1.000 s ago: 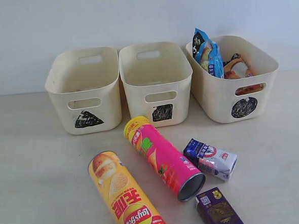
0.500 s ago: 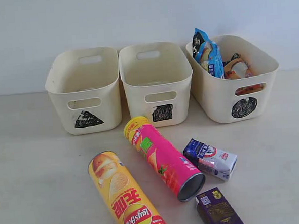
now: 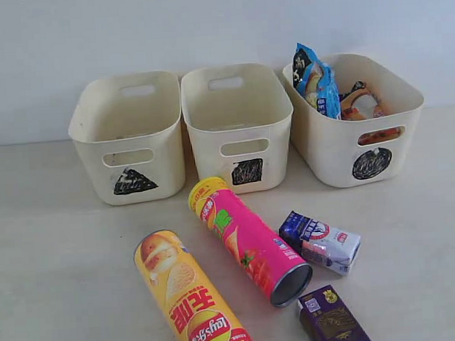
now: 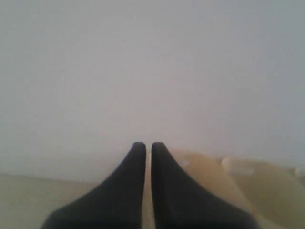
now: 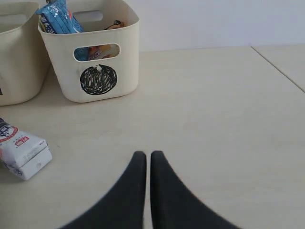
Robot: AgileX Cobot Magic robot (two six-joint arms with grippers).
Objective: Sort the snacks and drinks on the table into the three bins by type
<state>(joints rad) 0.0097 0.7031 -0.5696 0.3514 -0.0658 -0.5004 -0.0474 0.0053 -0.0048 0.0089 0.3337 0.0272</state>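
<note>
While our left tool (image 4: 148, 144) and right tool (image 5: 148, 153) show only a slit between their jaws and hold nothing, we find the purple carton (image 3: 333, 320) lying on the table (image 3: 55, 250) farthest in front of the square bin (image 3: 242, 158). The yellow tube (image 3: 191, 300) and, closer in, the pink tube (image 3: 249, 240) lie on their sides, long axes slanting toward that bin's left side. The white and blue carton (image 3: 321, 242) lies front-right of it. The circle bin (image 3: 331, 152), on its right, holds the blue packet (image 3: 317, 80).

A plain, pale grey-white wall (image 3: 203, 25) filled the background, smooth and unmarked, blurred in the left wrist view.
</note>
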